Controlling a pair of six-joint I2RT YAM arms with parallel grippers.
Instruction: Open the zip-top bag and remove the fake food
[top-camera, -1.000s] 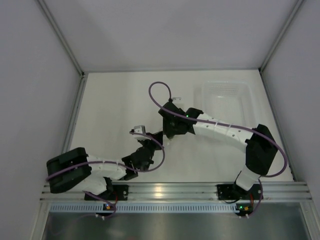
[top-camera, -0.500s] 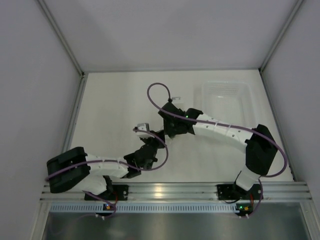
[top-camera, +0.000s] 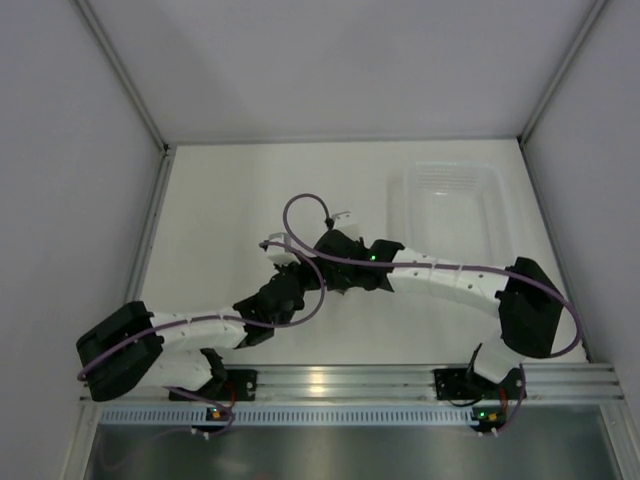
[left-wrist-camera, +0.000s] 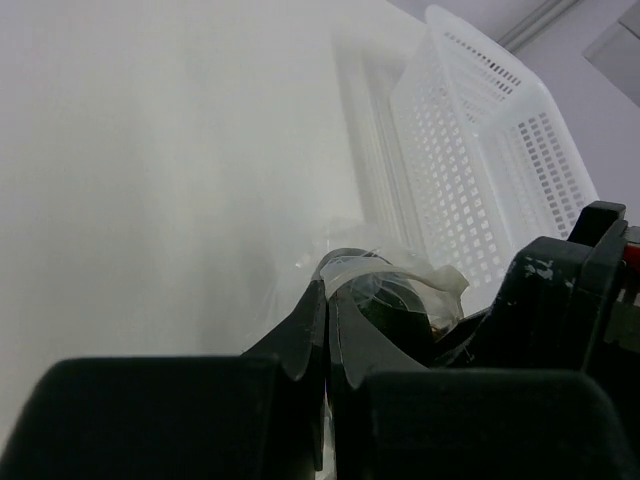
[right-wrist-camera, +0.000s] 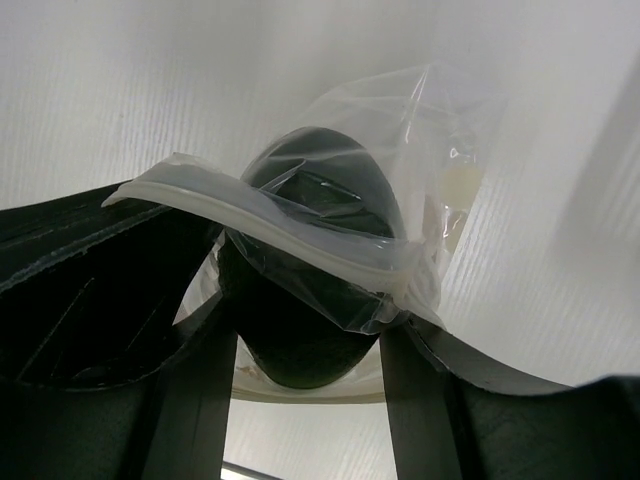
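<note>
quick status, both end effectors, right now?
Left end effector: closed, pinching the edge of the bag.
Right end effector: closed on the bag, gripping around the green food piece inside.

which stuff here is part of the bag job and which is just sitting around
In the job: zip-top bag, fake food in it, left gripper and right gripper, both gripping the bag.

Just lying about: plastic basket, far right of the table.
</note>
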